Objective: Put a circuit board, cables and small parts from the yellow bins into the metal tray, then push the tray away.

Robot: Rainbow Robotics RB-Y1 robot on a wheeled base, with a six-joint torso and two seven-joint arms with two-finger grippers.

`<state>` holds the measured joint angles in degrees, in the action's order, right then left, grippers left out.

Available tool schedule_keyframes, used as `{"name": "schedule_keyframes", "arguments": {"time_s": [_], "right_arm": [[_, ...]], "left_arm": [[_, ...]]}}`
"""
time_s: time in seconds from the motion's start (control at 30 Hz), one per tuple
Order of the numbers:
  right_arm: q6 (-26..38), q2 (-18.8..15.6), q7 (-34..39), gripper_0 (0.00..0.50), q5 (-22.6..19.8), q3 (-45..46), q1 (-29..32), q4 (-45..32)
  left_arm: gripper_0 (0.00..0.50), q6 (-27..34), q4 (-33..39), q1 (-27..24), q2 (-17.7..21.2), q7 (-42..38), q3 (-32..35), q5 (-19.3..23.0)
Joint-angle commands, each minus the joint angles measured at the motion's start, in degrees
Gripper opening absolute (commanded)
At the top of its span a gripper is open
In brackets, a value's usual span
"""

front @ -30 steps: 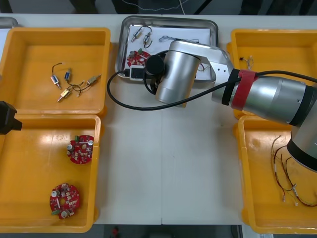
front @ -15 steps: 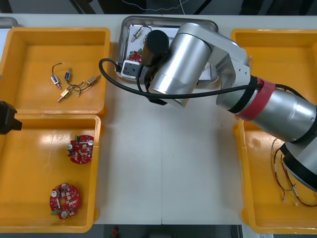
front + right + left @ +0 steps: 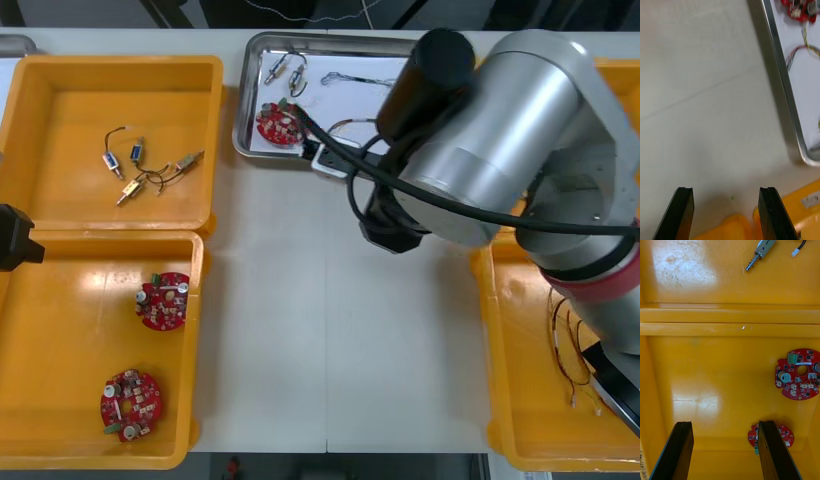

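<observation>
Front view: the shiny rectangular metal tray (image 3: 248,110) sits at 12 o'clock on the light surface (image 3: 300,330), its long axis 9-to-3. It holds a round red circuit board (image 3: 279,124), cables (image 3: 345,79) and small metal parts (image 3: 285,70). The right claw (image 3: 726,195), spread and empty, hovers near the tray's 6 o'clock rim. Pushed off-centre, the tray could spin into a yellow bin (image 3: 60,90). The left claw (image 3: 726,427), spread, waits at 9 o'clock.

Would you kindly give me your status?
Right end effector open, over table beside metal tray. Left end effector open, over yellow bin. Circuit board in tray.
</observation>
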<state>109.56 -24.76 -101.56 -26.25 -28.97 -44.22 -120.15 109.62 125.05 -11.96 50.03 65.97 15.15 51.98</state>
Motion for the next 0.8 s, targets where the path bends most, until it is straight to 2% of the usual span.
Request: {"name": "schedule_keyframes", "arguments": {"time_s": [0.03,0.2,0.47,0.8], "right_arm": [[0.44,-2.93,5.94,0.500,-3.01,7.70,4.15,-5.88],[0.44,-4.07,13.41,0.500,-6.62,13.94,7.57,-8.61],[0.44,-6.79,23.69,0.500,-7.41,22.55,13.81,-11.95],[0.44,-12.07,32.92,0.500,-15.93,37.06,23.04,-13.97]], "left_arm": [[0.500,0.38,1.51,0.80,2.62,4.07,1.72,0.13],[0.500,0.38,1.51,0.80,2.62,4.07,1.72,0.13],[0.500,0.38,1.51,0.80,2.62,4.07,1.72,0.13],[0.500,0.38,1.51,0.80,2.62,4.07,1.72,0.13]]}}
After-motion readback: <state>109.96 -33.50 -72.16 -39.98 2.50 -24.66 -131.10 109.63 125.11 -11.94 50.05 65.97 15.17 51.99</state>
